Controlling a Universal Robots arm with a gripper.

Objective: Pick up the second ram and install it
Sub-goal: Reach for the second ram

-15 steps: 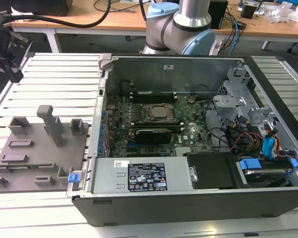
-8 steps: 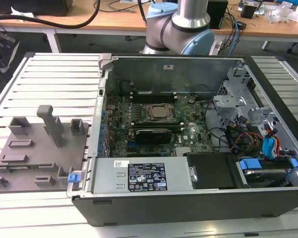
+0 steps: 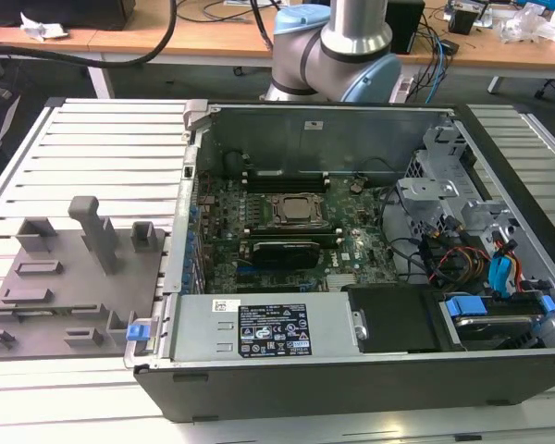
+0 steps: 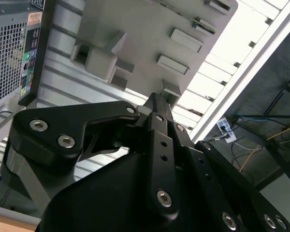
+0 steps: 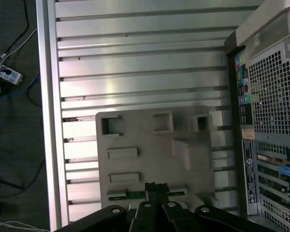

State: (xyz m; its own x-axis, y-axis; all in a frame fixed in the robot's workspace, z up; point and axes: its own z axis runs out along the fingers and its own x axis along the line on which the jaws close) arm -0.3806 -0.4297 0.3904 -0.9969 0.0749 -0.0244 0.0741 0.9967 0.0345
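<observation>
Slatted aluminium table [image 3: 102,139] carries one open computer case [image 3: 351,388] and, to the exterior view's left of it, one grey slotted tray [image 3: 74,287]; I judge the tray holds parts in fixed slots so the arm can locate them. I count one second ram [image 5: 127,195], standing on its long edge in a tray slot; in the first wrist view it appears just beside the gripper [image 5: 156,187], which hangs above the tray, jaws together, gripping nothing.
</observation>
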